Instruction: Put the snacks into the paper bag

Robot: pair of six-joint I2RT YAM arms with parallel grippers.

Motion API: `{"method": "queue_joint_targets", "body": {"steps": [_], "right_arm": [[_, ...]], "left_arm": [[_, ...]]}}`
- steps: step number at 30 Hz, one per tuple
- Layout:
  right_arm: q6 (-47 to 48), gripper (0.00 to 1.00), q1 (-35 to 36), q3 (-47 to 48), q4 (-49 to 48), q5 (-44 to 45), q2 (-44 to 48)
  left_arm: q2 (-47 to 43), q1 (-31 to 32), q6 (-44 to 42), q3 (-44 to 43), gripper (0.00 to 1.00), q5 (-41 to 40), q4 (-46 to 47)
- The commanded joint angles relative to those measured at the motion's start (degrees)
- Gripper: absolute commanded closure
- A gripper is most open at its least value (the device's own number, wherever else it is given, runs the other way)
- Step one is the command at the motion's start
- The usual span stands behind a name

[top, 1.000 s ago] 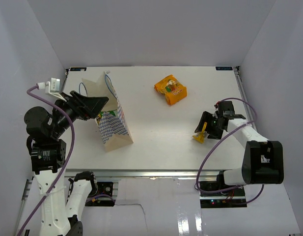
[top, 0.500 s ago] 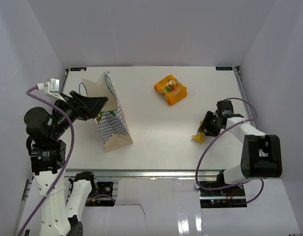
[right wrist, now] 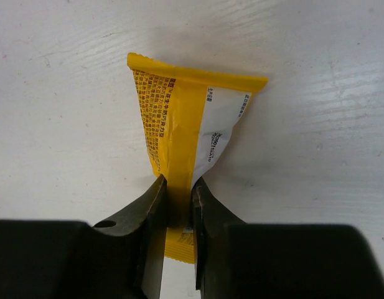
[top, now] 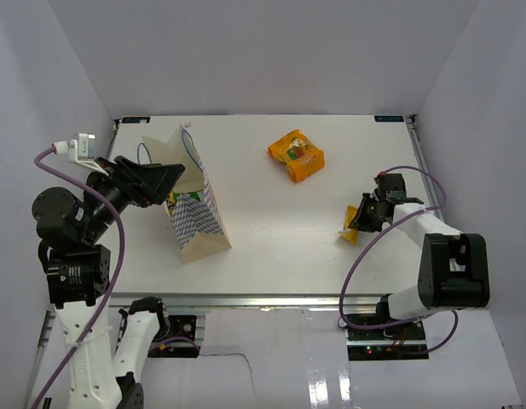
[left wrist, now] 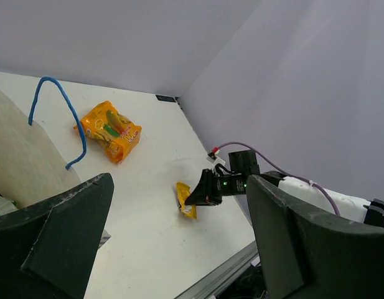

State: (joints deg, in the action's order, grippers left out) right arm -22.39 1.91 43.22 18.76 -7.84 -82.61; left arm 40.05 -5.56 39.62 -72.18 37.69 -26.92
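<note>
At the left, the left gripper (top: 170,179) waits with fingers spread wide and empty beside the paper bag (top: 199,220). The puffy orange bag (top: 296,155) lies far centre. At the right, the right gripper (right wrist: 178,199) is clamped on a yellow wrapper (right wrist: 179,118).

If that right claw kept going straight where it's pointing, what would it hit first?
Probably the table: the right gripper, shut on the yellow wrapper, seems angled down at it.
</note>
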Motion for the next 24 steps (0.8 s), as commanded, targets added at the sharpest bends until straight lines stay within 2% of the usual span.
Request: {"method": "queue_joint_targets", "body": {"steps": [1,5,6,10,12,16,20,24], "right_arm": [[5.2,0.90,-0.2,1.2,-2.8,-3.5,0.6],[18.0,0.92,0.2,5.7,-5.1,-17.1,3.1],[20.4,0.92,0.5,6.9,-5.7,-24.1,4.2],[32.0,0.92,7.3,14.5,-3.6,-38.8,5.0],[37.1,0.92,11.8,20.0,-1.6,-40.9,5.3],[41.2,0.92,26.6,30.0,-2.1,-41.1,5.2],[39.9,0.92,36.7,43.8,-4.4,-38.6,-0.2],[35.8,0.92,45.3,62.2,-5.8,-33.4,-7.8]], "left_arm": [[0.4,-0.2,-0.6,-1.8,0.02,-0.4,0.0],[0.7,-0.2,-0.7,-3.0,0.02,-0.5,0.1],[0.8,-0.3,-0.8,-3.6,0.02,-0.5,0.1],[1.3,-0.2,-1.0,-4.9,0.02,-0.7,0.5],[1.3,-0.2,-1.0,-5.8,0.02,-0.9,1.1],[1.6,-0.3,-0.8,-7.8,0.02,-1.5,1.7],[1.3,-0.2,0.9,-10.0,0.02,-2.3,3.5],[0.6,-0.3,1.5,-13.0,0.02,-3.5,4.3]]}}
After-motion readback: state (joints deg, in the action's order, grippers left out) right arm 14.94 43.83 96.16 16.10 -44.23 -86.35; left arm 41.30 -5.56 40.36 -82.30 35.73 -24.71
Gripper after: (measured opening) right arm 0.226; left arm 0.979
